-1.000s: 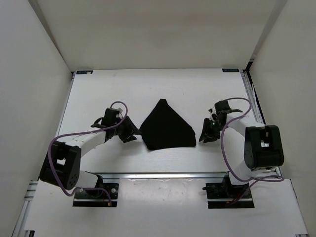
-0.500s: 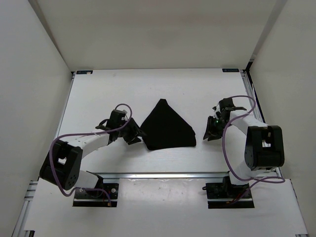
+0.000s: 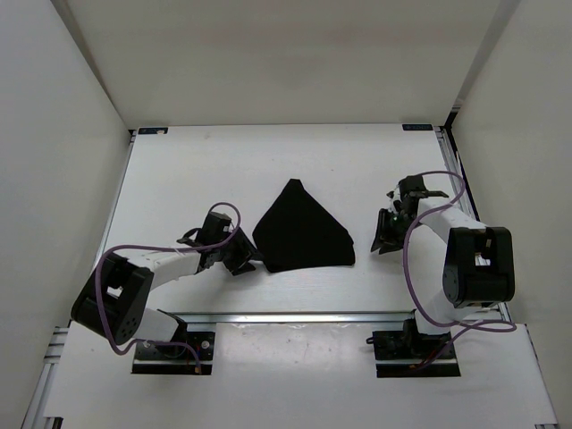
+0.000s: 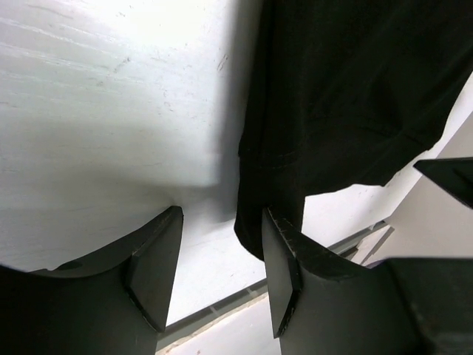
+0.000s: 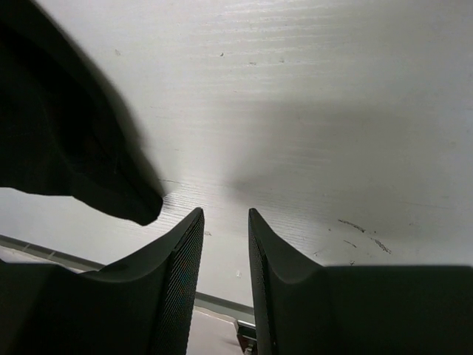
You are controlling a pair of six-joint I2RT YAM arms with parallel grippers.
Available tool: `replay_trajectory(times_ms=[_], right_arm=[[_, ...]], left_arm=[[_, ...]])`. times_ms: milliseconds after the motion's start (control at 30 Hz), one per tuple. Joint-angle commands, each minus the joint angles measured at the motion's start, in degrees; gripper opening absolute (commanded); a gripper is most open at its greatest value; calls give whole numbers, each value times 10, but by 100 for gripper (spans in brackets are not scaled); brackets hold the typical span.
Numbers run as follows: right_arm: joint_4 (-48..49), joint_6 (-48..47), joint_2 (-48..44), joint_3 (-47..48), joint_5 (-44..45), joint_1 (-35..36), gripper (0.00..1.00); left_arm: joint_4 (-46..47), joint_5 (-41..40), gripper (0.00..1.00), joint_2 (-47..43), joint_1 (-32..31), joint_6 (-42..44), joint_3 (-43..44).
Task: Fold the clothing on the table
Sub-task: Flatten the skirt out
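Clothing (image 3: 302, 231): one black garment, lying flat near the middle of the counter (image 3: 223, 170). It is bunched into a rough triangle, with the peak at 12 o'clock and the wide hem at 6 o'clock. No print can be seen.

Around it:
- Bare white counter on all sides.
- An aluminium rail (image 3: 295, 316) runs along the near edge at 6 o'clock, apart from the hem.
- White walls (image 3: 80, 134) close in the left, right and far sides.
- Purple cables (image 3: 413, 268) loop over both arms, and none crosses the cloth.
- Nothing sits on the garment or between it and either arm.

Left end effector (image 3: 241, 255): at 8 o'clock of the clothing, right at the hem's lower-left corner. In the left wrist view the jaws stand wide apart and hold nothing. The black corner (image 4: 266, 222) hangs into the gap and meets the inner face of the right-hand finger (image 4: 284, 274). The rest of the gap shows bare counter. I cannot tell whether that finger is under the cloth or only against it.

Right end effector (image 3: 386, 237): at 3 o'clock of the clothing, near the hem's right corner but clear of it. In the right wrist view the fingers (image 5: 185, 266) are parted by a narrow slot with only counter showing through, and nothing is gripped. The garment's corner (image 5: 137, 203) lies at 10 o'clock of the fingertips, close but not touching.
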Motion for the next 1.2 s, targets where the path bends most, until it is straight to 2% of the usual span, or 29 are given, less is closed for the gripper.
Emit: replay_trajectory(times_ms=[0,133,233,467,600,633,767,1000,1167], right_arm=[[-12,-11,-10,16,7,1,36],[-4,-8,-10,6,-10,6,35],[13,-18,0,-3,-28,22,35],[41,-30,21,-3,-34,56,35],[76,-21,28,-17,-84,51,36],[84,-19,29,-22,-97,48,37],[134,4,10,-53,-143,34,56],[128,2,26,-56,-167,48,55],[149,17,33,-70,-190,64,47]], left_arm=[[19,-26,58,-16,-5,-12,-7],[33,-29,56,-15,-3,-26,-15],[41,-19,47,-6,2,-30,-2],[18,-21,48,-33,11,-30,28],[25,-14,49,-28,9,-31,30],[26,-12,49,-25,9,-31,27],[31,-17,48,-16,7,-30,25],[47,-15,48,1,-5,-33,19],[49,-19,48,22,-12,-32,11]])
